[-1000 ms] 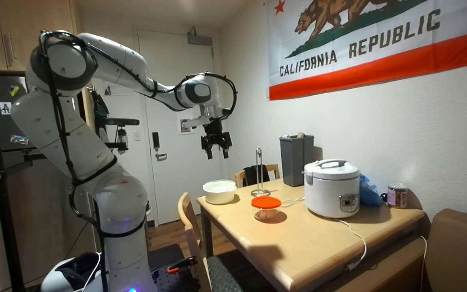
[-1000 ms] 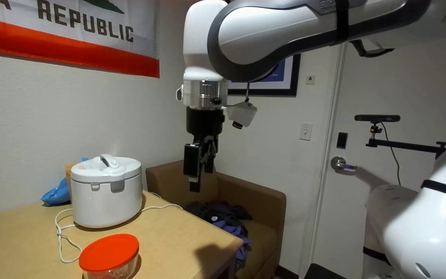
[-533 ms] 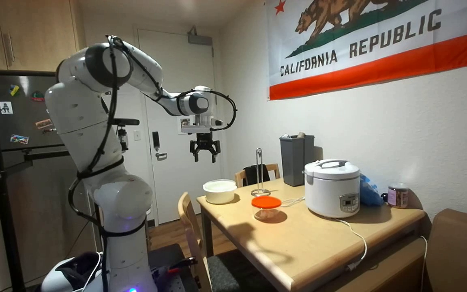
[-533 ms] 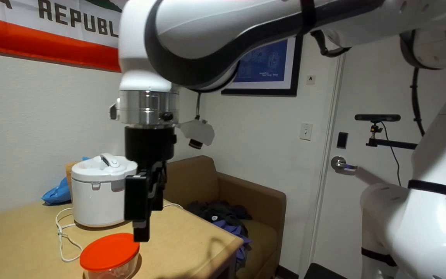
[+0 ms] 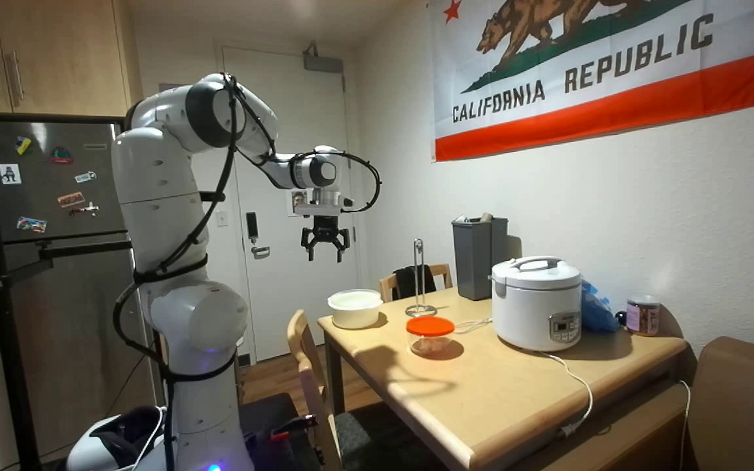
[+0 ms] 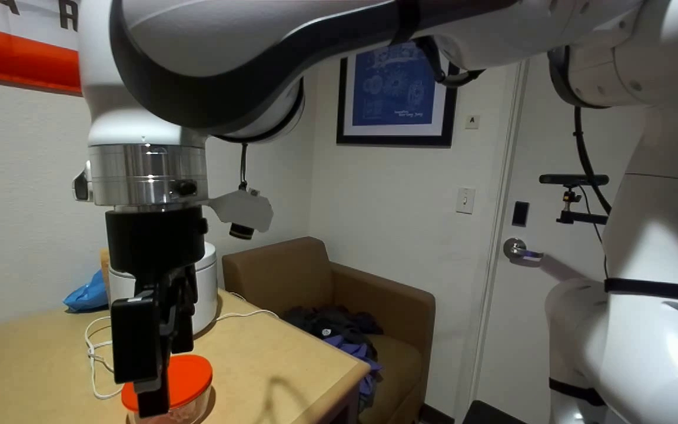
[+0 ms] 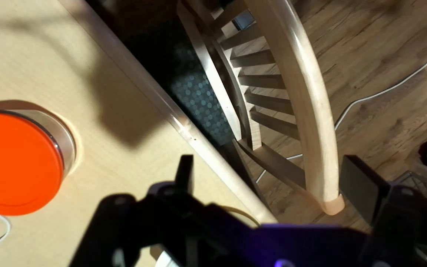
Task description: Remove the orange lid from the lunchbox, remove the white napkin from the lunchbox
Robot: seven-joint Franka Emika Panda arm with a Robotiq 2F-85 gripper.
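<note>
The hand [image 5: 325, 256] is hovering empty with jaws spread wide, presumably allowing clearance for the orange lid [image 5: 430, 326], which is capping the clear lunchbox [image 5: 430, 345] below and to one side of the hand.

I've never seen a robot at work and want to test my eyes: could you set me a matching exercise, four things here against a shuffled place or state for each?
1. Orange lid
2. Robot's hand
3. Rice cooker
4. Flag

A. Open, holding nothing
B. Hanging on the wall
C. On top of the lunchbox
D. Standing on the table

Right pairs: 1-C, 2-A, 3-D, 4-B
</note>
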